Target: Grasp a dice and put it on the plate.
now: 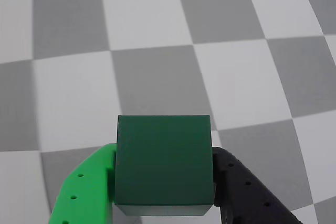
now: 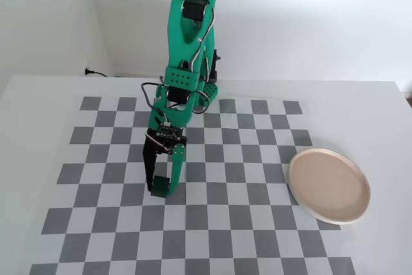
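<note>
The dice (image 1: 163,161) is a plain dark green cube. In the wrist view it sits between my bright green finger (image 1: 86,192) on its left and my black finger (image 1: 247,192) on its right, and both press against its sides. My gripper (image 1: 164,150) is shut on it over the checkered board. In the fixed view the gripper (image 2: 162,190) points down at the board left of centre, with the dice (image 2: 160,182) dark between the fingers. I cannot tell whether the dice is off the board. The pale pinkish plate (image 2: 328,183) lies empty at the right, several squares away.
The grey-and-white checkered board (image 2: 212,223) covers a white table. The green arm (image 2: 187,69) rises from its base at the back centre. A white wall stands behind.
</note>
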You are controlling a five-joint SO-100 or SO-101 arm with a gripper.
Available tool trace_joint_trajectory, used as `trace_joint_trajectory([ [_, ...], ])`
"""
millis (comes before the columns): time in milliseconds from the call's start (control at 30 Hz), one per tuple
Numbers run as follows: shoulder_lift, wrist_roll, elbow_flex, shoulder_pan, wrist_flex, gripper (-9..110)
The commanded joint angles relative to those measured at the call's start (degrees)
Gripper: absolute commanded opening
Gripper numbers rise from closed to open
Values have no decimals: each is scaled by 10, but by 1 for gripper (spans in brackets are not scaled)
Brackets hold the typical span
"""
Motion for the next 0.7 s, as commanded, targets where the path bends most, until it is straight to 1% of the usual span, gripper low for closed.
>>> trace_joint_trajectory([
  [0,203,11,-20,-48,119,-4],
  [300,522,8,28,-195,330,-4],
  [400,606,2,54,-247,360,-4],
  [533,638,-4,47,-302,380,-4],
  [667,603,4,-4,-353,408,-4],
])
